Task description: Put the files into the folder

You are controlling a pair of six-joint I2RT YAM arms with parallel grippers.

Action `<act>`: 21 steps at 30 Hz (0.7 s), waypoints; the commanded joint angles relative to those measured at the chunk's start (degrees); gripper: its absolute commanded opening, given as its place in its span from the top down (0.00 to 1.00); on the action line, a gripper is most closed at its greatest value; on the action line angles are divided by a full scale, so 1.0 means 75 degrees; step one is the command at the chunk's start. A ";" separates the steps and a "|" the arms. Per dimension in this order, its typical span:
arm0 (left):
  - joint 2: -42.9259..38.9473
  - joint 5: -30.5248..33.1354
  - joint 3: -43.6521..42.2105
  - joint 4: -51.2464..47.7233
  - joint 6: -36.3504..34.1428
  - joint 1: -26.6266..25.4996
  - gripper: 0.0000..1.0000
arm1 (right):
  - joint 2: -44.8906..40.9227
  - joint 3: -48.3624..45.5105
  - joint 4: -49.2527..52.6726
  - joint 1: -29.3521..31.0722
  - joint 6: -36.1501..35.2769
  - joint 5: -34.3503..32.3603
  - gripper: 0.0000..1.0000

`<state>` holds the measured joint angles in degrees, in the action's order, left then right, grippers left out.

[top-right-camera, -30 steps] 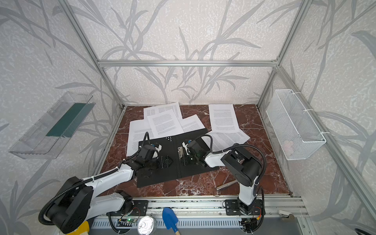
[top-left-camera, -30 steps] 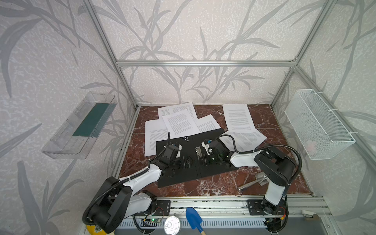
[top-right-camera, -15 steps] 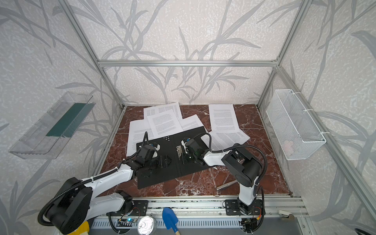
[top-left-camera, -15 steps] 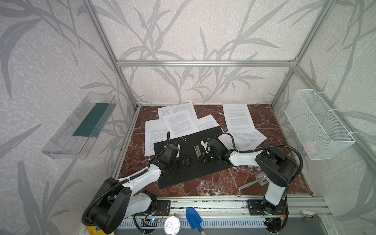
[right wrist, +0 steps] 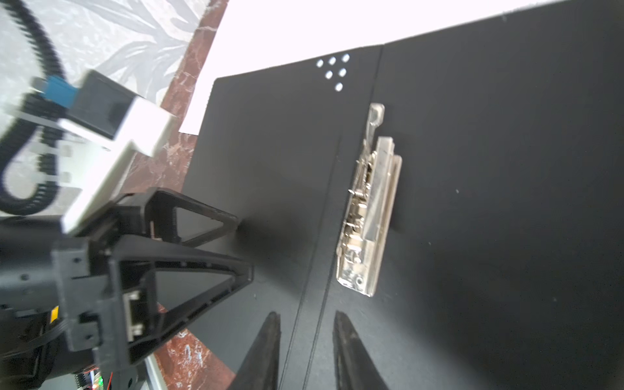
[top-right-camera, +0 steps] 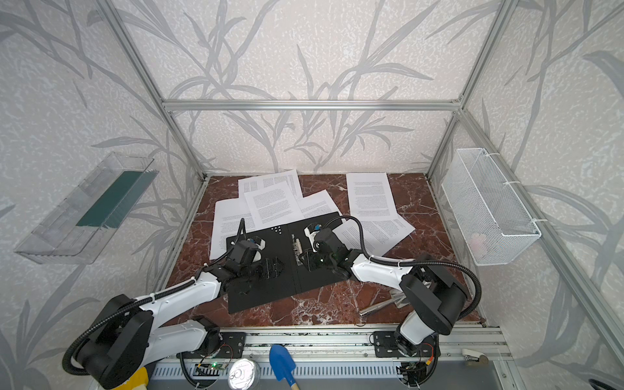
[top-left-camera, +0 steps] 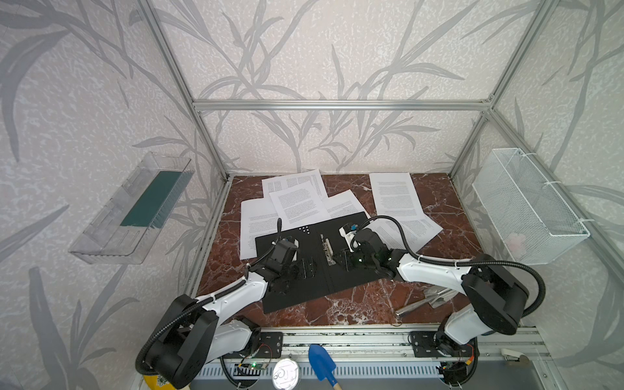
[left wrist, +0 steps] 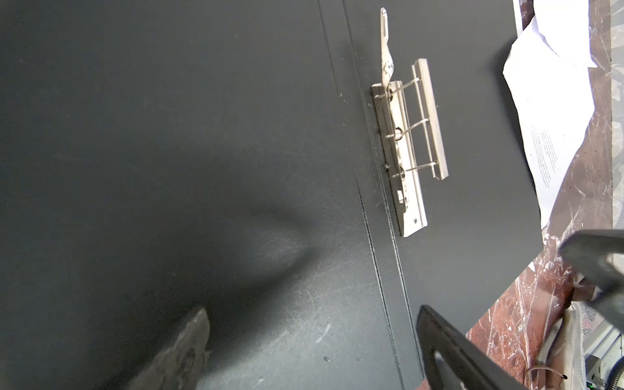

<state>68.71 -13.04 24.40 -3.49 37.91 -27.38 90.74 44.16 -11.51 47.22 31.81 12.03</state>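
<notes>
The folder [top-left-camera: 297,293] [top-right-camera: 270,293] lies open on the marble table with its black inside up. A metal clip [top-left-camera: 328,248] [left wrist: 408,148] [right wrist: 368,209] sits beside the spine, and its bar stands off the base on thin wires. The files [top-left-camera: 299,206] [top-right-camera: 369,196] are white printed sheets, spread loose behind and to the right of the folder. My left gripper [top-left-camera: 309,268] [left wrist: 312,310] is open just over the folder's left half, with nothing in it. My right gripper [top-left-camera: 344,261] [right wrist: 306,314] hovers over the spine just short of the clip, its jaws a little apart and empty.
A white wire basket [top-left-camera: 526,206] hangs on the right wall and a clear plastic tray [top-left-camera: 131,209] on the left wall. Metal tools [top-left-camera: 425,300] lie on the table at the front right. A blue trowel [top-left-camera: 320,364] rests on the front rail.
My right gripper, shut at the clip before, has parted its jaws a little and drawn slightly back from it. The left arm has stayed put.
</notes>
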 commanded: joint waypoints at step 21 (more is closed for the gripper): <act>-0.0867 0.0227 -0.0252 -0.1052 -0.0027 -0.0001 0.03 | -0.0390 -0.1489 0.0998 -0.1339 0.0574 -0.1428 0.15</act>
<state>64.20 -13.93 23.38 -8.45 37.93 -27.38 88.73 36.18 -8.29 39.55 34.09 4.80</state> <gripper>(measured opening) 0.969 0.841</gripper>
